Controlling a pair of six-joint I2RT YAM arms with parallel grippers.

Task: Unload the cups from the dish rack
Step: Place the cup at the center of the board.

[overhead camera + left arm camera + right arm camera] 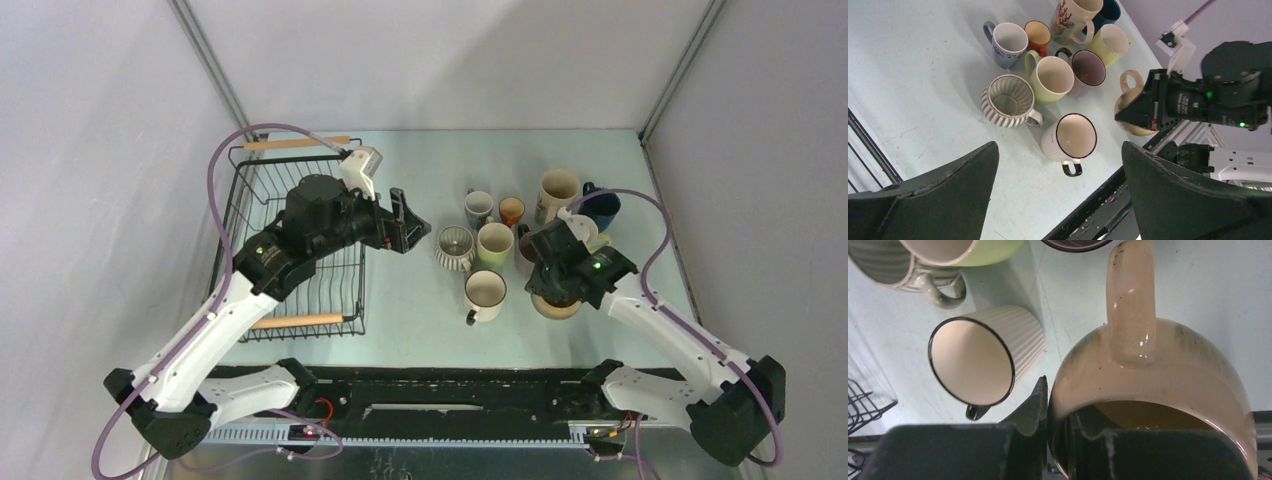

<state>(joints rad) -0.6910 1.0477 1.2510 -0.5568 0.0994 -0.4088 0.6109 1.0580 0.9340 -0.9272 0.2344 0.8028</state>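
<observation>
- Right claw point(1055, 407) was clamped on the rim of the tan mug point(1148, 390). One finger sat inside the bowl and the other against the outer wall. The handle pointed away from the wrist.
- Tan mug was at the near right of the cluster, just beside the black-rimmed ribbed mug point(983, 360). Whether its base touched the bench point(420, 320) could not be told.
- Judgement: the step in hand was setting this mug down. It should go down level until the base sits flat. The fingers should then part and lift straight up, so the inner finger does not drag the rim or nudge the neighbour.
- Left claw point(1059, 150) was spread wide, holding nothing, between rack and cups.
- Dish rack point(325, 290) sat at the left of the bench. No cup showed in its exposed wires, but the left arm hid part of it.
- Other cups stood mouth-up, right of the rack. The yellow-green mug point(1050, 77) and ribbed cream mug point(1008, 100) looked empty. The tan mug's interior was dark, so its contents could not be told.
</observation>
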